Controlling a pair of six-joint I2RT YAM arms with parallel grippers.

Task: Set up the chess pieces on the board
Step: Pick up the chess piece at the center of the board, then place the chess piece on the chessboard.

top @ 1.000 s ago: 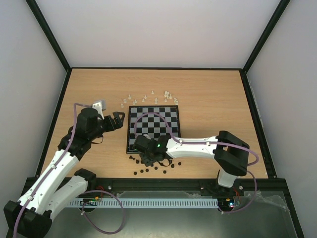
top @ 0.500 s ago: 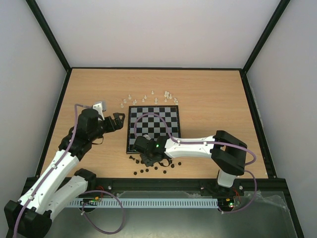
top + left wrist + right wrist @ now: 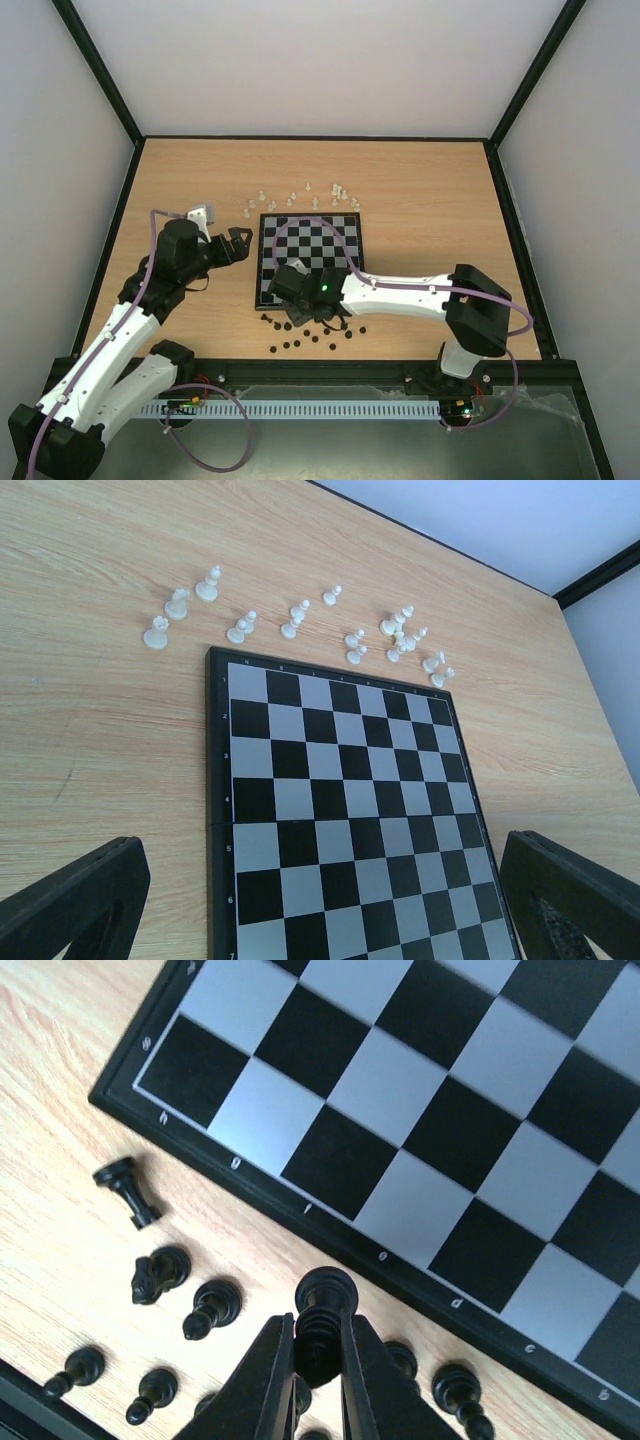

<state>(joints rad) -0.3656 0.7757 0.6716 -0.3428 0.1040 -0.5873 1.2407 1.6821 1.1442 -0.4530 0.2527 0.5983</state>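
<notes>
The board [image 3: 309,260] lies mid-table with no pieces showing on it; it also shows in the left wrist view [image 3: 340,810] and the right wrist view [image 3: 430,1100]. White pieces [image 3: 305,197] stand in a loose row on the wood beyond its far edge, also in the left wrist view [image 3: 300,620]. Black pieces [image 3: 310,335] lie scattered on the wood at its near edge. My right gripper [image 3: 318,1360] is shut on a black piece [image 3: 325,1310], held above the wood just off the board's near border. My left gripper [image 3: 240,243] hovers left of the board, open and empty.
Black pieces [image 3: 165,1270] stand or lie around the held one, some on their sides. The black frame rail [image 3: 330,368] runs along the table's near edge, close behind the black pieces. Bare wood lies left and right of the board.
My right gripper has lifted and shifted slightly toward the board's near edge with the black piece in it. The left arm has not moved.
</notes>
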